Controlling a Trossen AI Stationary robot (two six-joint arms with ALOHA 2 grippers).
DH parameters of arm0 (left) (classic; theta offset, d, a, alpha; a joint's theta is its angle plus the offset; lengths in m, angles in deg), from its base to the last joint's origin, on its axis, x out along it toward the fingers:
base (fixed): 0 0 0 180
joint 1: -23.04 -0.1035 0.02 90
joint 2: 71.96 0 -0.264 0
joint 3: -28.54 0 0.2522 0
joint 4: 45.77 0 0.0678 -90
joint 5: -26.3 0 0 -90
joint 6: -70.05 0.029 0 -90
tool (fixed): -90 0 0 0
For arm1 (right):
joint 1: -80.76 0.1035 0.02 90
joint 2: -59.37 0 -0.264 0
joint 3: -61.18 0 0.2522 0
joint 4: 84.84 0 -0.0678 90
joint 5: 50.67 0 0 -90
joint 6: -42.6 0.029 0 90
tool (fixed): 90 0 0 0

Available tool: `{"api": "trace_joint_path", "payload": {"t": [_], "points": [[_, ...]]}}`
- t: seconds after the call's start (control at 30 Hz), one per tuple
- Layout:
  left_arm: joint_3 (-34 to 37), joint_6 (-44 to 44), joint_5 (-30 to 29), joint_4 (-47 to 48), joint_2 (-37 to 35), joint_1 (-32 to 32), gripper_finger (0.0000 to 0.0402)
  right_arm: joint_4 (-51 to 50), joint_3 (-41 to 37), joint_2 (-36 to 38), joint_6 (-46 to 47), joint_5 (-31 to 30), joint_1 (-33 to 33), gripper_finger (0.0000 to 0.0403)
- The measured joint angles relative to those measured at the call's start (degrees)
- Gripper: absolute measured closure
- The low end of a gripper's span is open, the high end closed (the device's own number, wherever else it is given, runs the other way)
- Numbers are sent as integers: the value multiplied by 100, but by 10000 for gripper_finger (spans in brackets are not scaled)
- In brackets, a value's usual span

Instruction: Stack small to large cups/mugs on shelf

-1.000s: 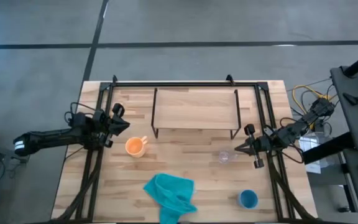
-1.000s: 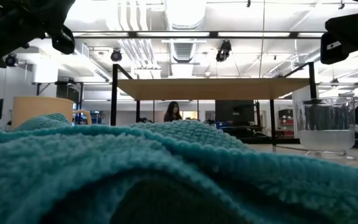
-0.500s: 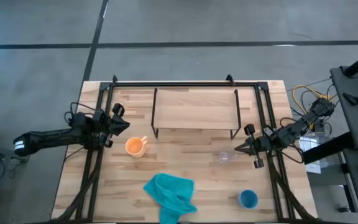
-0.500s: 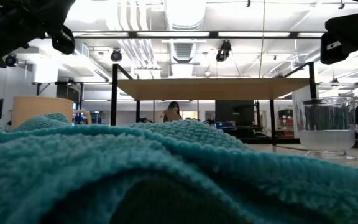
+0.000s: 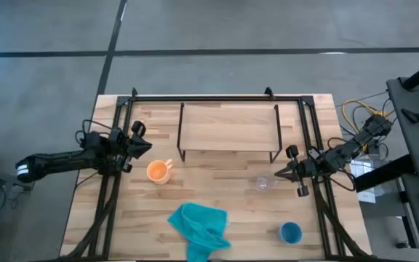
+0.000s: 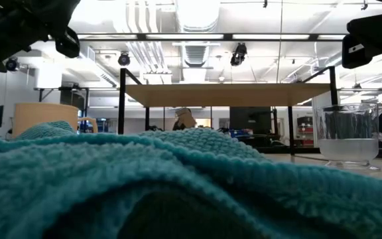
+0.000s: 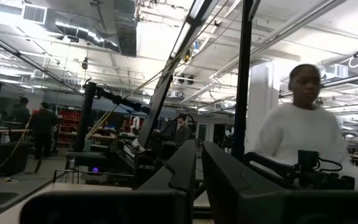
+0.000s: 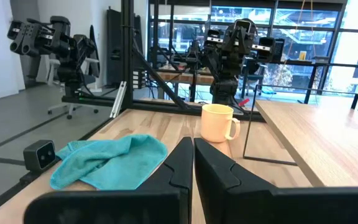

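Observation:
The shelf (image 5: 228, 129) stands on thin black legs at the table's far middle, with nothing on it. The orange mug (image 5: 158, 172) stands upright on the table near the shelf's left leg. The clear glass cup (image 5: 263, 183) stands near the shelf's right leg, and shows large in the low view (image 6: 353, 136). The blue cup (image 5: 290, 233) sits near the front right. My left gripper (image 5: 145, 145) hovers shut at the left frame post, apart from the mug. My right gripper (image 5: 281, 173) hovers shut just right of the glass cup, holding nothing.
A crumpled teal cloth (image 5: 200, 227) lies at the front middle and fills the low view's foreground (image 6: 178, 192). Black frame rails (image 5: 115, 189) run along the table's left, right and far sides. A small camera (image 8: 40, 155) sits at the near edge. People move in the room behind.

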Motion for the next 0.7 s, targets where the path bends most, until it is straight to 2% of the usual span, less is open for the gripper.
{"api": "trace_joint_path", "payload": {"t": [0.57, 0.7], "points": [[2, 0, 0, 0, 0, 0, 386, 0, 0, -2, -6, -5, -1, 394], [2, 0, 0, 1, 2, -2, 386, -12, 0, -37, -291, -149, -1, 394]]}}
